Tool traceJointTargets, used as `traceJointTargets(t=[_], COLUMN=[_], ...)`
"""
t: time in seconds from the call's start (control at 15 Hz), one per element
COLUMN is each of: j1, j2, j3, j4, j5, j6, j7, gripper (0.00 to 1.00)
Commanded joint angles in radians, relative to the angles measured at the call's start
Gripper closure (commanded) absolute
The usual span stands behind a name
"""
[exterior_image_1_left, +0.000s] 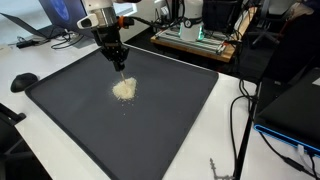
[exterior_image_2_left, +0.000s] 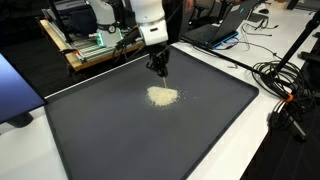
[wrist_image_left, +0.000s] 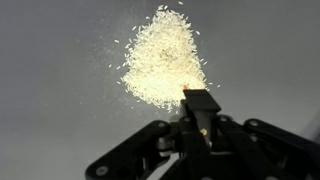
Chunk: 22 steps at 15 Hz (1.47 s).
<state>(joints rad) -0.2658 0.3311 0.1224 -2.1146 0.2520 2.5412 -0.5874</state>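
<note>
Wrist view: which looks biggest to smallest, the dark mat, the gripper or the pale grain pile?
1. Dark mat, filling the frame.
2. Gripper: wider spread than the grain pile; gripper is nearer the camera.
3. Grain pile.

The grain pile (wrist_image_left: 165, 60) is pale cream, with scattered specks of the same tone at its edge; the mat (exterior_image_1_left: 170, 120) is plain dark grey; the gripper (wrist_image_left: 200, 108) is black, with a small orange-red mark at its tip; the arm (exterior_image_2_left: 150, 15) and the table (exterior_image_1_left: 228, 130) are white; the cables (exterior_image_2_left: 285, 85) are black.
</note>
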Motion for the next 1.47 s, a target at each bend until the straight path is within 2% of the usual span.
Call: traceJointTargets(t=[0.0,0.47,0.53,0.6,0.73,0.8,0.87,1.27,1.33,1.4], j1=[-0.082,-0.232,-0.155,-0.142,-0.099,-0.068,-0.055,-0.024,-0.028,-0.029], j2=[-0.074,-0.115,-0.121,-0.125,-0.127,-0.087,-0.086,-0.085,-0.077,-0.066], j3=[0.033,0.088,-0.005,-0.031,-0.094,-0.118,-0.139,-0.158,-0.161,-0.171], j4=[-0.111,-0.195,-0.203,-0.218,-0.248,-0.196,-0.203,-0.2,-0.192,-0.181], j5=[0.267,0.828,0.91,0.955,1.008,0.954,0.959,0.955,0.944,0.941], j6=[0.042,0.004,-0.019,-0.024,-0.002,-0.018,-0.017,-0.015,-0.034,-0.049], j7=[-0.123,-0.38,-0.42,-0.437,-0.446,-0.425,-0.43,-0.427,-0.419,-0.397], gripper=[0.97,0.97,0.97,0.97,0.97,0.97,0.88,0.88,0.97,0.97])
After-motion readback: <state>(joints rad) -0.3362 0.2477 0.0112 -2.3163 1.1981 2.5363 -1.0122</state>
